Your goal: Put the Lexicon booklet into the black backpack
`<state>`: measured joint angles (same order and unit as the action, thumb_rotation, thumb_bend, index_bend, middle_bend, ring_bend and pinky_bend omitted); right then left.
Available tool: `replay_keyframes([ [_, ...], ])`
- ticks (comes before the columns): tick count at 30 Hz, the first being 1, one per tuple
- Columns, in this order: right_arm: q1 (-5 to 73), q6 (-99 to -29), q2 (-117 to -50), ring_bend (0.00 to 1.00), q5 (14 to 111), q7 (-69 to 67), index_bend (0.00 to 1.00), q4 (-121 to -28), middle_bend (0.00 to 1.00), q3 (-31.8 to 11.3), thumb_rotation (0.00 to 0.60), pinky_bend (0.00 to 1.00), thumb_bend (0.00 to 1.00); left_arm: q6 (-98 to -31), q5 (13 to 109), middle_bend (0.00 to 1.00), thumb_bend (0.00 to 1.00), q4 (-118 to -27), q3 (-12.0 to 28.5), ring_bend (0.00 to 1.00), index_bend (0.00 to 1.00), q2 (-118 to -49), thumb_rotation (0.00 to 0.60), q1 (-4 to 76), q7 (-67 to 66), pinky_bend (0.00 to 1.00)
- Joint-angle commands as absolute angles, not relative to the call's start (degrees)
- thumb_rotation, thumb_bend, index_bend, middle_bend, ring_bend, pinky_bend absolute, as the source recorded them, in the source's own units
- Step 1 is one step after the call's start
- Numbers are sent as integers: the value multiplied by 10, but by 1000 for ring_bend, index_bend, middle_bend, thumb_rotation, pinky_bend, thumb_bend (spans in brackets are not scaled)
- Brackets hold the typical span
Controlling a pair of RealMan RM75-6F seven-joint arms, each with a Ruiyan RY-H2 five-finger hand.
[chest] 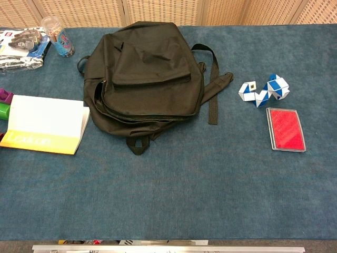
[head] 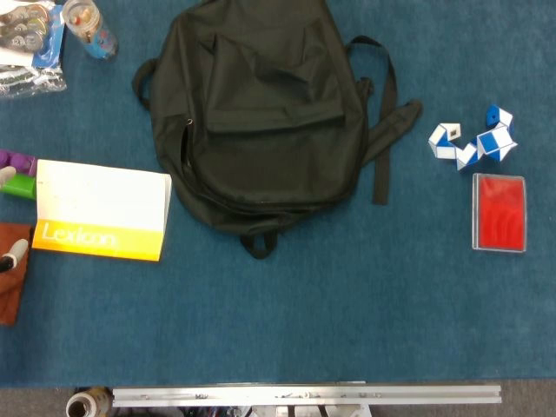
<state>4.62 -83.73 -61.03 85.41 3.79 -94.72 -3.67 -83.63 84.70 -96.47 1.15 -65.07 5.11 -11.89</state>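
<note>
Right, I saw blue cloth table (head: 287, 321), slatted screen (chest: 158, 10) behind. Black backpack (head: 261, 113) lay flat mid-table, partly unzipped at its left side, contents hidden. Lexicon booklet (head: 100, 210) lay just beside its left edge: white cover, yellow band with white lettering. Red case (head: 499, 212) and blue-white twist puzzle (head: 473, 142) sat well right. Neither hand in my views; couldn't tell their state.

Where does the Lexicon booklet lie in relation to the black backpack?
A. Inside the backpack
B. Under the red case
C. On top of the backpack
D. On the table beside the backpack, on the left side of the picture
D: the Lexicon booklet lies flat on the table next to the black backpack, at its left in both views.
</note>
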Motion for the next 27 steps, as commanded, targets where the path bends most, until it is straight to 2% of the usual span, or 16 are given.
replay_keyframes([
  [1, 46, -839, -610, 251, 854, 36, 248, -947, 313, -38, 600, 344, 96, -835, 848, 232, 166, -964, 12, 190, 191, -651, 600, 52, -117, 143],
  [12, 50, -854, -597, 251, 854, 10, 248, -957, 313, -54, 600, 344, 96, -825, 877, 233, 166, -952, 1, 190, 195, -647, 600, 61, -107, 143],
  [19, 59, -852, -587, 251, 849, -1, 248, -959, 313, -68, 600, 344, 96, -784, 913, 233, 166, -918, -16, 190, 199, -656, 600, 89, -97, 143],
  [27, 58, -845, -587, 251, 852, 4, 248, -963, 313, -59, 600, 344, 96, -725, 923, 232, 166, -878, -32, 190, 197, -682, 600, 118, -100, 143],
])
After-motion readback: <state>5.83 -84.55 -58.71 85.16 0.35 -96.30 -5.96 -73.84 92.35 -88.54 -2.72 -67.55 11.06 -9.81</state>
